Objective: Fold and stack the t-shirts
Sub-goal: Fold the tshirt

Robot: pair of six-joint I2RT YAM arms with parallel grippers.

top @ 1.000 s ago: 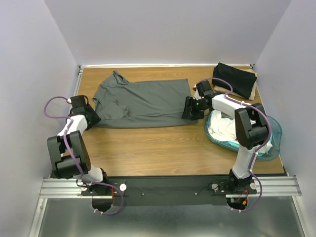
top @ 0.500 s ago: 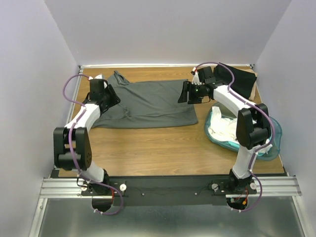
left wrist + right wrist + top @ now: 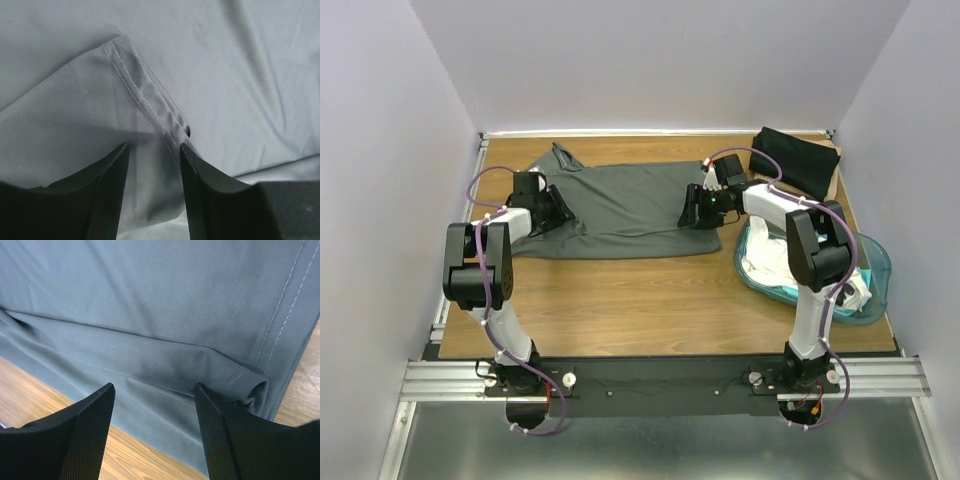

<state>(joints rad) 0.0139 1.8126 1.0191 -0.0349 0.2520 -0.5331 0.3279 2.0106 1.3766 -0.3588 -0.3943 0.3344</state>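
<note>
A dark grey t-shirt lies spread flat across the back middle of the table. My left gripper hovers low over its left sleeve area, open, with the stitched sleeve hem and a soft rise of grey fabric between the fingers. At the shirt's right edge my right gripper is open, just above the bottom hem and a small rolled corner. A folded black t-shirt rests at the back right. White t-shirts are piled in the tub.
The translucent teal tub stands at the right edge, close to the right arm's elbow. Bare wooden table stretches in front of the grey shirt. Grey walls enclose the table on three sides.
The left arm swung from the table's left edge onto the shirt's left sleeve. The right gripper went back along the shirt's right edge, then came forward a little. Both stayed open.
</note>
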